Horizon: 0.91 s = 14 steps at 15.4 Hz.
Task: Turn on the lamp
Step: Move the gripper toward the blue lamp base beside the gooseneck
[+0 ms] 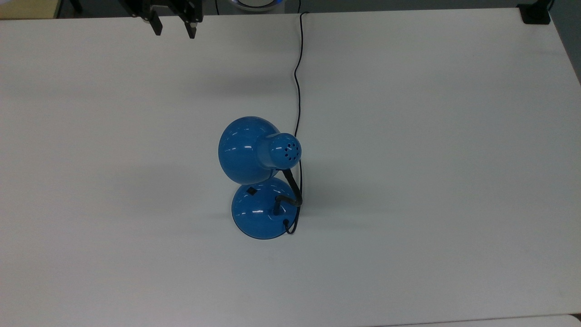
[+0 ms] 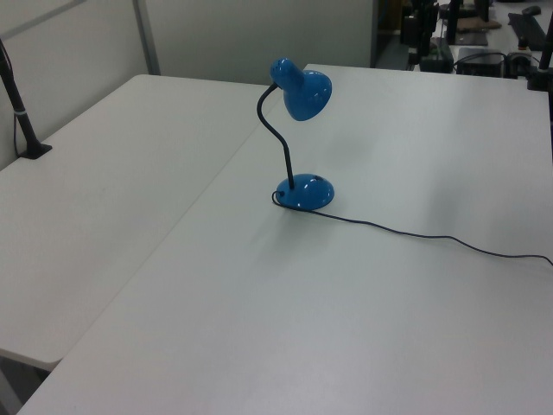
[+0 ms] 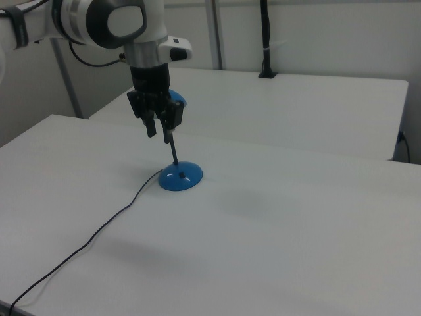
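The lamp, glossy blue, stands near the middle of the white table (image 1: 431,136). Its dome shade (image 1: 247,150) with vent holes hangs over the round base (image 1: 258,213), where a small black switch (image 1: 250,190) shows just below the shade's rim. The lamp (image 2: 302,91) is unlit in the left view, on a bent black neck. My gripper (image 1: 174,31) hovers high at the top view's upper edge, far from the lamp, open and holding nothing. In the right view the gripper (image 3: 160,134) hangs in front of the shade, above the base (image 3: 180,177).
A thin black cord (image 1: 297,91) runs from the base to the top view's upper table edge. A black clamp (image 1: 535,13) sits at the upper right corner. A second white table (image 2: 86,199) adjoins on the left view's left, with a black post (image 2: 22,112).
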Each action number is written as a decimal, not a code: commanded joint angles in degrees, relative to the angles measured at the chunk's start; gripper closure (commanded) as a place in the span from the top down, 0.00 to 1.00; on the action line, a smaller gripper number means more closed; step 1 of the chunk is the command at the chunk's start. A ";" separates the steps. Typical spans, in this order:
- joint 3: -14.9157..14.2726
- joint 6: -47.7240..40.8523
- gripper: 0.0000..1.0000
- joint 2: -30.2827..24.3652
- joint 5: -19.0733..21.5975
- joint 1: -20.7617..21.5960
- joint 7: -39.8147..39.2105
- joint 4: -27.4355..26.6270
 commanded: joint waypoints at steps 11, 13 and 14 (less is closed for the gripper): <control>-0.25 19.53 0.00 0.23 11.06 1.14 -31.41 -11.70; -0.87 26.11 0.00 0.23 16.67 1.40 -39.42 -16.26; -1.22 30.07 0.00 0.14 19.83 1.84 -41.19 -18.55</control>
